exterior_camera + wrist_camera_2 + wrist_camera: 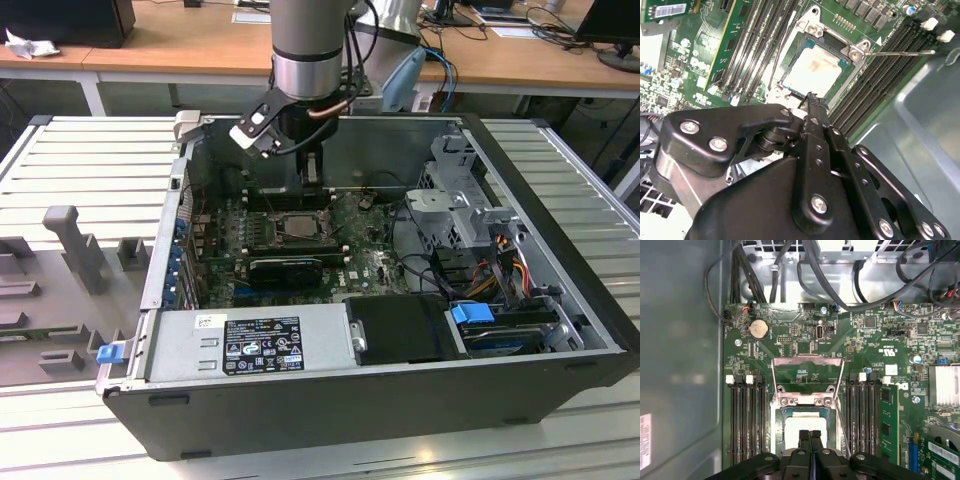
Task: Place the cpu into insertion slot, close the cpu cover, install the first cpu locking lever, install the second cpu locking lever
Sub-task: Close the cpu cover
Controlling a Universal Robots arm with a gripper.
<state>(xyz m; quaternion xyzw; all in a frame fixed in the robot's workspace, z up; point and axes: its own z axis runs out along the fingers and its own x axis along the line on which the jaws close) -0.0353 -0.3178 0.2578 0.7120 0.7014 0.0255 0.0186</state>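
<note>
The cpu (805, 426), with its pale silver top, lies flat in the insertion slot (778, 416) on the green motherboard; it also shows in the second wrist view as the cpu (812, 70) and in the exterior view as the cpu (297, 226). The cpu cover (775, 375), a silver frame with a cut-out centre, stands swung open on its hinge beyond the chip. A thin locking lever (905, 51) sticks out beside the socket. My gripper (810, 436) hangs just above the chip's near edge, fingers pressed together with nothing between them; it also shows as the gripper (812, 98) and the gripper (312, 178).
Black memory slots (747, 420) flank the socket on both sides. A black expansion card (285, 268), the grey power supply (250, 340), a drive cage (465, 215) and loose cables (805, 270) crowd the open case, whose metal wall (680, 365) stands close by.
</note>
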